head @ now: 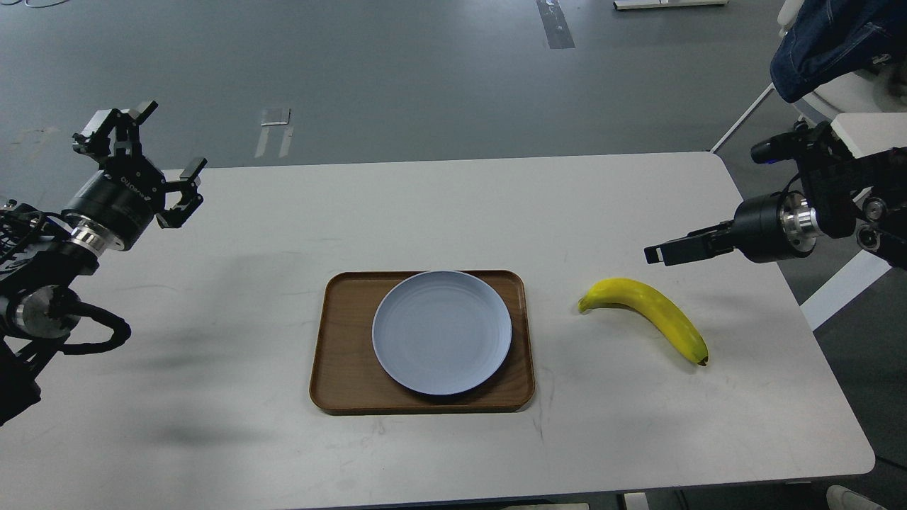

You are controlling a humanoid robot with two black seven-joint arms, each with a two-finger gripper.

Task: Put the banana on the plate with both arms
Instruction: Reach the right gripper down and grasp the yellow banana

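Note:
The yellow banana lies on the white table, to the right of the tray. The pale blue-grey plate sits empty on a brown wooden tray at the table's middle. My left gripper is open and empty, raised above the table's far left corner, far from the plate. My right gripper comes in from the right and points left, hovering just above and behind the banana without touching it. It is seen edge-on, so its fingers cannot be told apart.
A white chair with a blue denim garment and another white table stand off the table's far right corner. The table's right edge runs well to the right of the banana's dark tip.

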